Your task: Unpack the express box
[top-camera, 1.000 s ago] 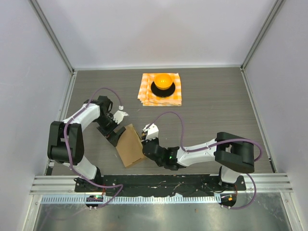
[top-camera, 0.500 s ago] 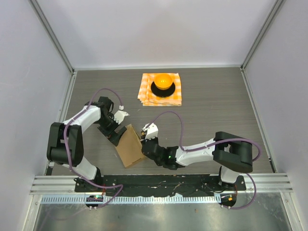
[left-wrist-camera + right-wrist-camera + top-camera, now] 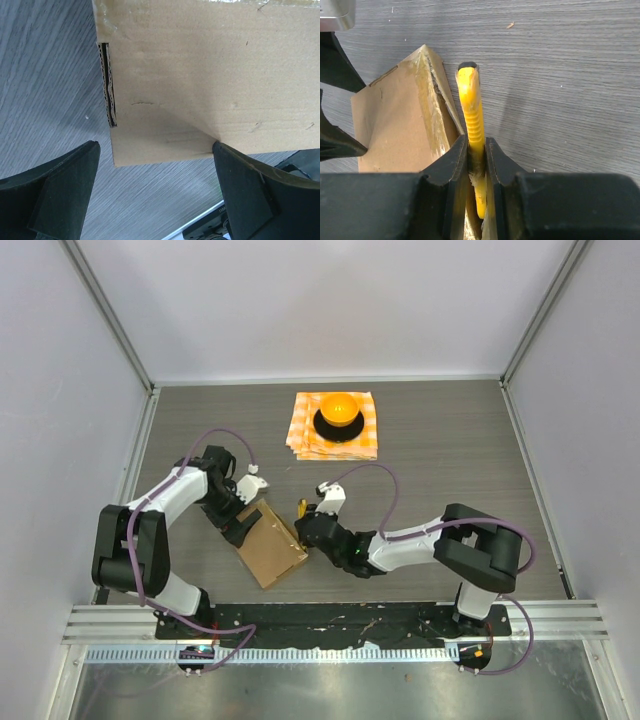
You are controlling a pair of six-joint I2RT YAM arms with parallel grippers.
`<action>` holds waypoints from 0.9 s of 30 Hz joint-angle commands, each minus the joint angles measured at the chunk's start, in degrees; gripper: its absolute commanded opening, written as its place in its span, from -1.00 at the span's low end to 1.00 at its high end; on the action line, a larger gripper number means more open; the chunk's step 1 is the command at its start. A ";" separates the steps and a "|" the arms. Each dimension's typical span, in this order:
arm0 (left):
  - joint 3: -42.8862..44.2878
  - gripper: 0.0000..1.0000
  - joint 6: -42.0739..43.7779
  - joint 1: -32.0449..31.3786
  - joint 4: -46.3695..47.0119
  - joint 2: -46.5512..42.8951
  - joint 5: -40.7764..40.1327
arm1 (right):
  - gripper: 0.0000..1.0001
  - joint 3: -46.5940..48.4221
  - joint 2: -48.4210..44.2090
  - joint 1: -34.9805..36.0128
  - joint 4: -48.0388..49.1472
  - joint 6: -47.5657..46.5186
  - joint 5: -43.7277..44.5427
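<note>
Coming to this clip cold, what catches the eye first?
A brown express box lies at the front of the table. The right gripper is shut on a yellow cutter beside the box's taped edge; the left gripper is open at the opposite end. An orange object sits on a checkered cloth farther back.

express box (image 3: 210, 75): plain brown cardboard, matt, lightly scuffed; corrugated core showed in a slit at 9 o'clock in left wrist view; wrinkled glossy tape ran along one edge.
yellow cutter (image 3: 471, 115): plastic, ribbed, slight sheen.
left gripper (image 3: 155, 150): fingers (image 3: 60, 190) looked black plastic, matt.
table (image 3: 450, 440): grey wood-grain, matt.
cloth (image 3: 305, 440): woven checkered fabric, matt, at 12 o'clock.
rail (image 3: 340, 618): bare metal, dull sheen, at 6 o'clock.
</note>
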 commanded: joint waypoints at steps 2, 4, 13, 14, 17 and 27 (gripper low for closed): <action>-4.09 1.00 5.74 0.07 4.33 2.89 -11.83 | -0.99 -0.36 4.46 -2.20 -6.00 6.24 -0.90; -4.00 1.00 6.09 0.07 4.33 2.80 -12.00 | -0.98 0.17 6.04 -2.90 -6.97 7.55 -2.57; -4.96 0.99 6.00 0.07 4.95 2.36 -12.09 | -0.99 -0.09 8.95 -4.84 -8.56 12.04 -6.71; -4.96 1.00 5.91 0.07 5.04 2.36 -12.00 | -0.99 -0.35 8.17 -4.84 -7.86 11.96 -6.45; -4.61 0.99 5.56 0.07 4.95 2.36 -11.92 | -0.99 -0.97 7.19 -4.84 -7.42 11.08 -5.74; -3.38 1.00 4.33 0.07 4.33 2.45 -10.95 | -0.98 -5.01 3.41 -4.66 -0.73 9.14 -3.90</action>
